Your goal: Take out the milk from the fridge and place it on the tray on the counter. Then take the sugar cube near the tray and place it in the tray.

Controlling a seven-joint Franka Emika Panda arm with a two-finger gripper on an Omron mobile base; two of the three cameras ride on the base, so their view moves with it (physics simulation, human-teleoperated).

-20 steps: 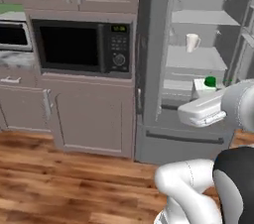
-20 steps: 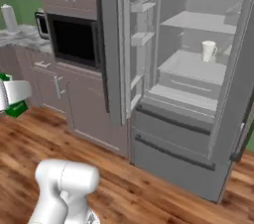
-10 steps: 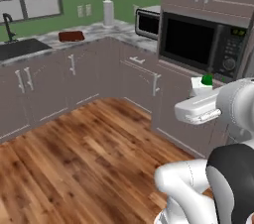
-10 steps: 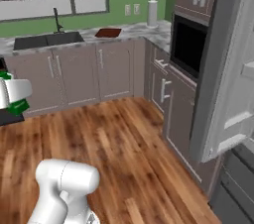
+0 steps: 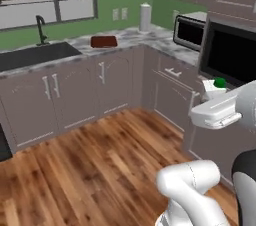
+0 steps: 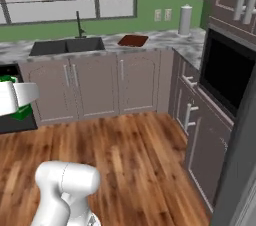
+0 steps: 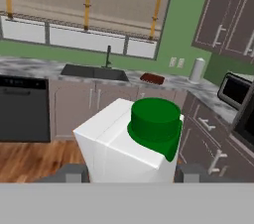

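My gripper (image 7: 131, 173) is shut on the milk (image 7: 129, 143), a white carton with a green cap, held upright between the two dark fingers (image 7: 74, 173). The milk (image 5: 216, 85) peeks above the white hand at the right of the left base view. In the right base view the milk (image 6: 20, 114) shows at the left edge, partly behind the hand. The reddish-brown tray (image 5: 104, 41) (image 6: 133, 40) (image 7: 152, 78) lies on the marbled counter (image 5: 131, 34) right of the sink, far ahead. The sugar cube is too small to make out. The fridge's grey door edge (image 6: 239, 170) stands at the right.
A black sink (image 6: 65, 46) with a faucet sits under the window. A paper towel roll (image 5: 145, 17) and a microwave (image 5: 188, 30) stand in the counter's corner. A black microwave (image 6: 226, 72) is built into the right wall. A black dishwasher (image 7: 22, 114) is at left. Wood floor lies between.
The whole picture has swung from the open fridge past the built-in microwave to the sink corner, so the base has turned left. The milk stays in the shut gripper.
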